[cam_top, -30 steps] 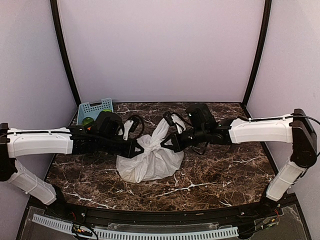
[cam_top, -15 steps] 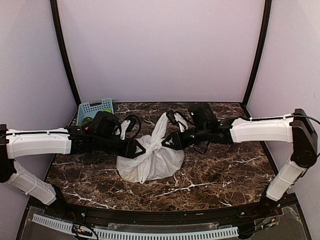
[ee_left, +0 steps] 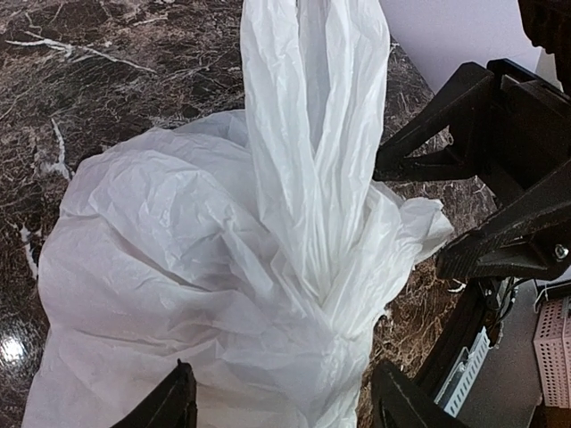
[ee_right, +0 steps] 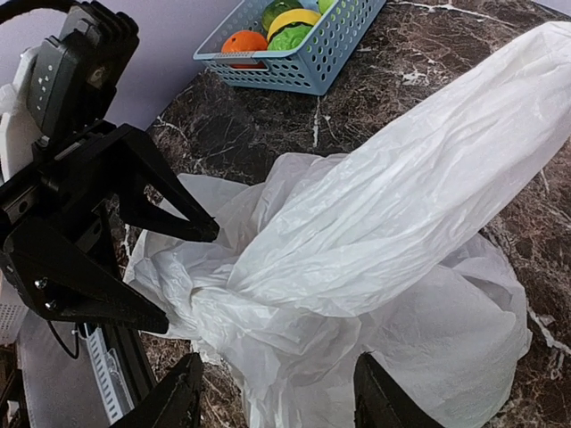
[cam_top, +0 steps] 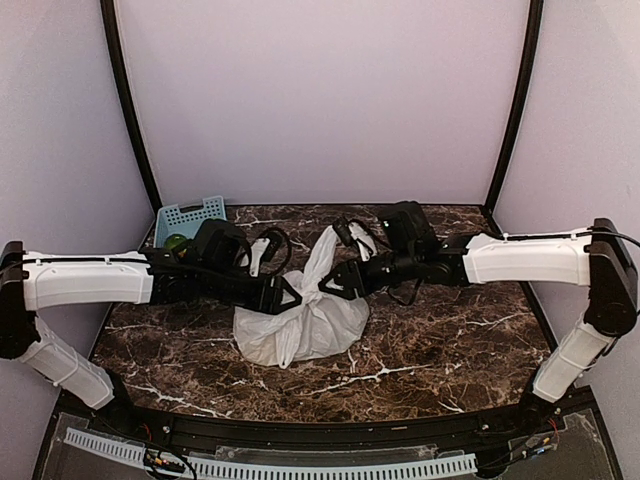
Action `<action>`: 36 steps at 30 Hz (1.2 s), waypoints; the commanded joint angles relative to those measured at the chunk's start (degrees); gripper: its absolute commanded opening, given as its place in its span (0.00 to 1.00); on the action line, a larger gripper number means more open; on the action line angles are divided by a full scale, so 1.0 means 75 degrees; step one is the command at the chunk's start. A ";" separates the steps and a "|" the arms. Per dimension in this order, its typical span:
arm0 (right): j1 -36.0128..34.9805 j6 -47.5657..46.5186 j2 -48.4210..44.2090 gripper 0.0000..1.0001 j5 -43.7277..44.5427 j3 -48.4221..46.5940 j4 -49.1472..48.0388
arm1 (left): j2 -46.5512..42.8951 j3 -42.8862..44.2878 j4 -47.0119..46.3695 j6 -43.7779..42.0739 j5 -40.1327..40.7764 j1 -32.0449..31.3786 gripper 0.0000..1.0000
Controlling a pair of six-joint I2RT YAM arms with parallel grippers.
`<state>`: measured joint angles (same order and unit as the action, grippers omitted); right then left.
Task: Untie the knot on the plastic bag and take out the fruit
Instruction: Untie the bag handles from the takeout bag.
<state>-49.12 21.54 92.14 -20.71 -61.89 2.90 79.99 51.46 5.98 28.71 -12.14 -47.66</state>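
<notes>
The white plastic bag point(cam_top: 312, 326) sits mid-table, its long handle point(cam_top: 322, 260) standing up from the knot point(cam_top: 308, 297). My left gripper point(cam_top: 291, 297) is open just left of the knot, and my right gripper point(cam_top: 338, 284) is open just right of it. In the left wrist view, the left gripper point(ee_left: 285, 399) straddles the bag point(ee_left: 178, 259) below the knot point(ee_left: 346, 314) without pinching it. The right gripper point(ee_right: 278, 392) likewise stands open around crumpled plastic point(ee_right: 375, 250) near the knot point(ee_right: 219, 299). Whatever fruit is in the bag is hidden.
A blue lattice basket point(cam_top: 190, 214) stands at the back left point(ee_right: 308, 53), holding an orange ball point(ee_right: 244, 42) and green and yellow pieces. Purple walls close in the back and sides. Both arms reach in low across the marble table point(cam_top: 430, 340).
Both grippers have gone from shut on the plastic beside the knot to open, letting it go. The left gripper has barely moved.
</notes>
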 commanded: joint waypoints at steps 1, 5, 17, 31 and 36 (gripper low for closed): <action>-0.0040 -0.0235 0.0067 0.55 0.0069 -0.0410 0.0051 | 0.0143 0.0279 -0.0144 -0.0031 -0.0070 0.0038 0.63; -0.0093 -0.0357 0.0195 0.54 0.0004 -0.0572 0.0067 | 0.0194 0.0310 -0.0173 -0.0031 -0.0033 0.0038 0.53; -0.0128 -0.0470 0.0661 0.46 -0.0322 -0.0831 0.0061 | 0.0263 0.0275 -0.0202 -0.0011 -0.0034 0.0039 0.20; -0.0268 -0.0505 0.1158 0.46 -0.0635 -0.1073 -0.0064 | 0.0329 0.0287 -0.0278 -0.0019 -0.0107 0.0041 0.01; -0.0276 -0.0499 0.1177 0.31 -0.0514 -0.1068 -0.0092 | 0.0294 0.0265 -0.0275 -0.0002 -0.0076 0.0038 0.01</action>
<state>-50.33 18.15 100.42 -24.25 -68.75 3.40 82.43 52.49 4.38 28.88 -12.64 -47.66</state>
